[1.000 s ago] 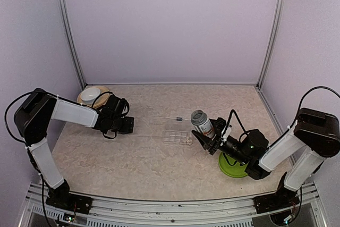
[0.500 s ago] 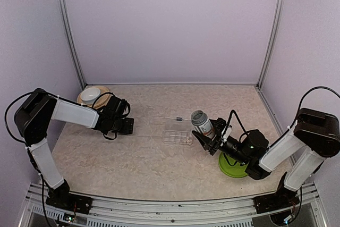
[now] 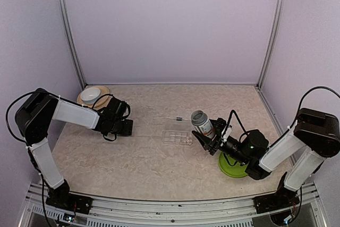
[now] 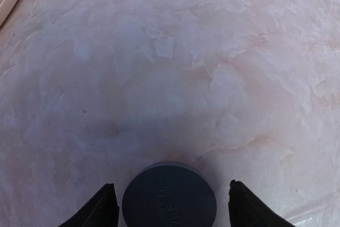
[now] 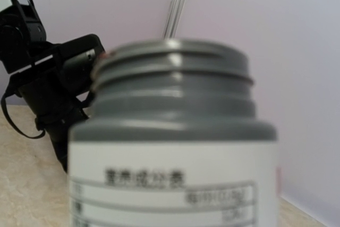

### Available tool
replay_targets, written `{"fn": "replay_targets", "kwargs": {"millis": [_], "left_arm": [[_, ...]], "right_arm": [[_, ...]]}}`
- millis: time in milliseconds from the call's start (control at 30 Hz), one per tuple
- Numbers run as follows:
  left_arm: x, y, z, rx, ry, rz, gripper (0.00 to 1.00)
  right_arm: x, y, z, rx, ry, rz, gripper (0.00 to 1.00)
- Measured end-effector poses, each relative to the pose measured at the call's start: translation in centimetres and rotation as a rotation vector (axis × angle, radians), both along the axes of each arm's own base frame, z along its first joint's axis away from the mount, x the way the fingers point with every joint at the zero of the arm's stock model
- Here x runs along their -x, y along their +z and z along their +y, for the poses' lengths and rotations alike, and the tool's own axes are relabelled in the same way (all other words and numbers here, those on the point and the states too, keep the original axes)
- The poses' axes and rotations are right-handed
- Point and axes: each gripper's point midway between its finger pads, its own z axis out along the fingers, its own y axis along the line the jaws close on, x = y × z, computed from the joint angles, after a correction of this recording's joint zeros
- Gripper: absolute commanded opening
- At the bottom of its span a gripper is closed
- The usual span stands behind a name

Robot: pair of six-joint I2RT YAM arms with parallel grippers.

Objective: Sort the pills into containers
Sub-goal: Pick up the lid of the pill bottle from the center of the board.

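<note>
Recapping step, I judge: right hand (image 3: 207, 135) grips the uncapped pill bottle (image 3: 200, 123) just beside the clear compartment box (image 3: 178, 137) ahead of its fingertips, left hand (image 4: 171, 185) open astride the dark cap (image 4: 169, 201) on the table (image 4: 175, 67); next needs the cap gripped and put back on the bottle.

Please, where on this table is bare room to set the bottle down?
Free: the table's near middle, between the clear box and the near edge; also the far strip from the bowl to the right corner. Crowded: around box, bottle and green plate.
</note>
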Motion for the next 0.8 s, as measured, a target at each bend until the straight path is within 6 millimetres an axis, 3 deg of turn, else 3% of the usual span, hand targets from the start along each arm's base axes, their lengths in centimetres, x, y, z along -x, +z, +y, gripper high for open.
{"fn": "replay_targets", "kwargs": {"millis": [200,500,667,800], "left_arm": [[0.2,-0.3,0.1,-0.004,0.000,0.008,0.64],[0.2,-0.4,0.1,-0.004,0.003,0.006,0.42],[0.3,-0.3,0.1,0.000,-0.002,0.004,0.38],[0.9,0.7,-1.1,0.027,-0.038,-0.001,0.38]], "right_arm": [[0.0,0.0,0.0,0.000,0.001,0.001,0.00],[0.0,0.0,0.0,-0.002,0.002,0.003,0.00],[0.1,0.0,0.1,-0.001,0.006,0.002,0.00],[0.2,-0.2,0.2,0.005,0.017,0.002,0.00]]}}
